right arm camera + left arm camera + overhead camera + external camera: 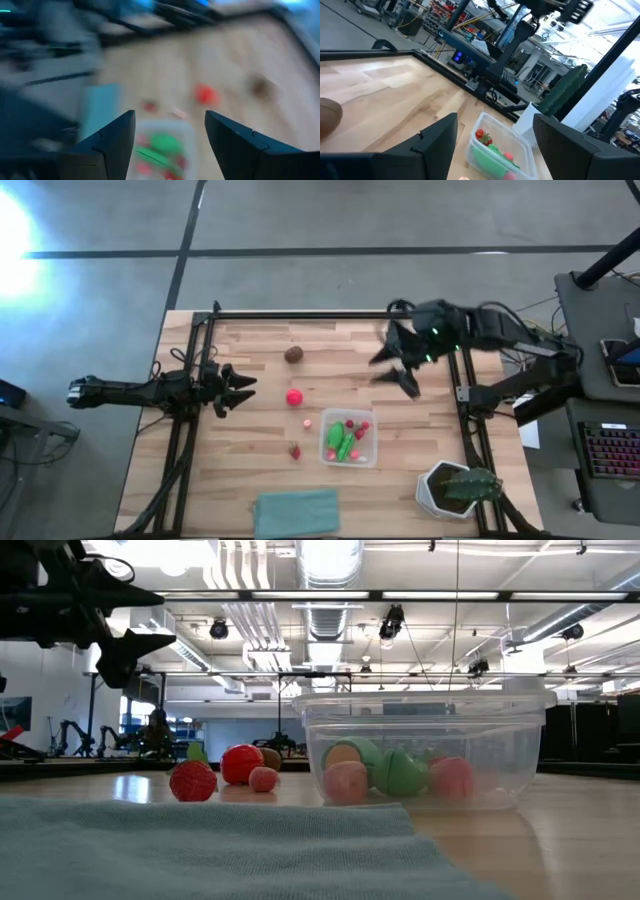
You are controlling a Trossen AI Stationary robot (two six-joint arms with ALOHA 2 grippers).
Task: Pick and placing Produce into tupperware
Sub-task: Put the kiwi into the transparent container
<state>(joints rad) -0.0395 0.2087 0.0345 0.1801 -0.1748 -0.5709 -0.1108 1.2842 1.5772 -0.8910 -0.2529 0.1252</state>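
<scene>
The clear tupperware rests on the table and holds green and red produce pieces. Outside it lie the red ball, the brown round piece and a small red piece. A tiny pink piece also lies on the wood. My left gripper hovers open, left of the red ball. My right gripper is open in the air beyond the tupperware's far side.
A teal cloth lies at the near edge. A white pot with a green plant stands at the near right corner. Dark frame rails run along the table's far, left and right sides. Bare wood shows around the far left.
</scene>
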